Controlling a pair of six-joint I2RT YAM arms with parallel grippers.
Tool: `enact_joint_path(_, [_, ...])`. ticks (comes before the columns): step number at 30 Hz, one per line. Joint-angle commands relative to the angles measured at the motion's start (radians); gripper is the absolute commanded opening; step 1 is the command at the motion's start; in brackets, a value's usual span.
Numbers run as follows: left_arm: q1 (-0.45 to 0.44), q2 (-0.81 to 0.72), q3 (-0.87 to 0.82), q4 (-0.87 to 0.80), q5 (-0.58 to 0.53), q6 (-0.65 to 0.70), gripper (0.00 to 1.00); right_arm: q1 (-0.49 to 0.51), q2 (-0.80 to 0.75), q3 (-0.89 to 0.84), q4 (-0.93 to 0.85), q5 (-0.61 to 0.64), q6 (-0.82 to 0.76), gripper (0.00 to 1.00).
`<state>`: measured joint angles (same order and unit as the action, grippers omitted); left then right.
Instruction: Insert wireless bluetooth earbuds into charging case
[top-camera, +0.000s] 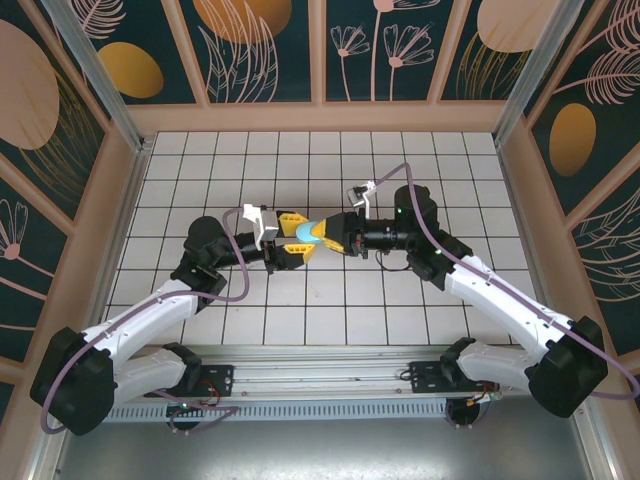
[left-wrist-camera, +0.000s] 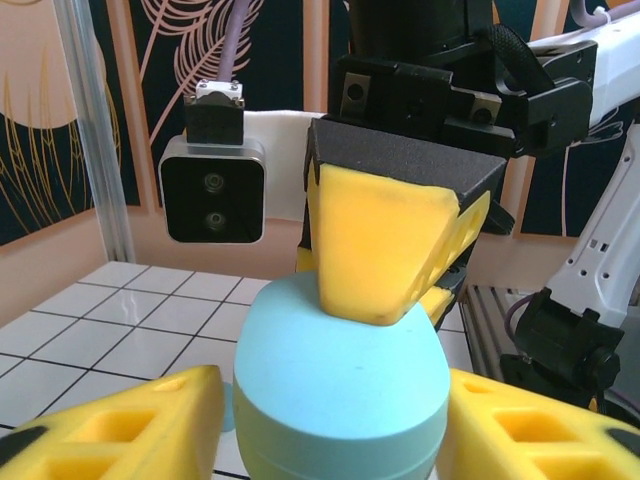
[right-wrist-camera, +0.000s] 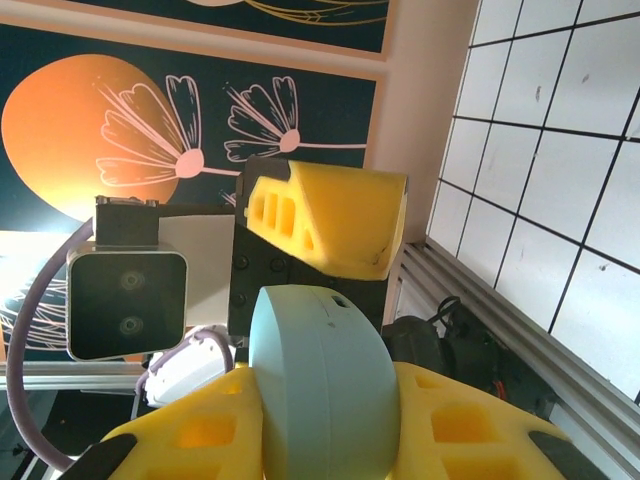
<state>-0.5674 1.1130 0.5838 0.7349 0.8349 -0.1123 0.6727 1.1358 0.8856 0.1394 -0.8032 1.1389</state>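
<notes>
Tiled desk (top-camera: 300, 310), blue case (top-camera: 306, 231) held in mid-air above it.
My right tool (right-wrist-camera: 320, 420) is clamped on the case; my left tool (left-wrist-camera: 330, 420) brackets it, grip unclear. Opposed pulls could twist it loose and drop it. Each tool crowds the other. Whether earbuds sit inside, I cannot tell.

One light-blue pebble-shaped case (top-camera: 303, 232) is in sight. Two arms (top-camera: 150, 318) are present, each carrying two yellow fingers (left-wrist-camera: 375, 240).
</notes>
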Motion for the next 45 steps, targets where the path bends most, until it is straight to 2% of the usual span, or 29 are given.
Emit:
enact_joint_path(1, [0.003,0.008,0.031,0.006,0.023,0.014,0.45,-0.007,-0.002,0.018,0.043,-0.022,-0.012,0.08])
enact_joint_path(4, [0.003,0.008,0.034,0.005,0.027,0.015,0.33,-0.007,-0.007,0.018,0.042,-0.021,-0.011,0.07])
enact_joint_path(7, [0.004,0.002,0.032,0.003,0.028,0.016,0.3,-0.007,-0.013,0.018,0.043,-0.015,-0.012,0.09])
enact_joint_path(8, [0.004,0.001,0.031,0.001,0.026,0.019,0.3,-0.007,-0.017,0.019,0.038,-0.01,-0.015,0.13])
enact_joint_path(9, [0.003,-0.001,0.031,-0.003,0.025,0.021,0.29,-0.007,-0.02,0.02,0.031,-0.002,-0.022,0.19])
enact_joint_path(10, [0.004,-0.003,0.034,-0.007,0.022,0.023,0.29,-0.008,-0.025,0.025,0.009,0.012,-0.035,0.29])
enact_joint_path(11, [0.003,-0.004,0.036,-0.014,0.02,0.023,0.29,-0.014,-0.034,0.035,-0.021,0.036,-0.055,0.42])
enact_joint_path(12, [0.004,-0.005,0.038,-0.021,0.02,0.023,0.28,-0.023,-0.046,0.045,-0.048,0.056,-0.079,0.5])
enact_joint_path(14, [0.003,-0.011,0.051,-0.048,0.017,0.029,0.27,-0.048,-0.084,0.069,-0.109,0.109,-0.141,0.59])
enact_joint_path(19, [0.004,-0.041,0.083,-0.175,-0.008,0.08,0.25,-0.049,-0.193,0.139,-0.369,0.388,-0.422,0.58])
enact_joint_path(23, [0.005,-0.057,0.088,-0.232,-0.012,0.091,0.25,0.002,-0.241,0.117,-0.428,0.511,-0.594,0.61])
enact_joint_path(27, [0.004,-0.055,0.095,-0.261,0.0,0.083,0.25,0.097,-0.205,0.123,-0.455,0.568,-0.687,0.61])
enact_joint_path(32, [0.005,-0.055,0.095,-0.265,0.008,0.074,0.25,0.224,-0.078,0.209,-0.547,0.627,-0.829,0.62])
enact_joint_path(38, [0.004,-0.062,0.087,-0.267,0.01,0.071,0.25,0.254,0.016,0.275,-0.587,0.645,-0.879,0.66])
enact_joint_path(45, [0.005,-0.073,0.076,-0.266,0.012,0.071,0.25,0.252,0.008,0.282,-0.551,0.692,-0.888,0.65])
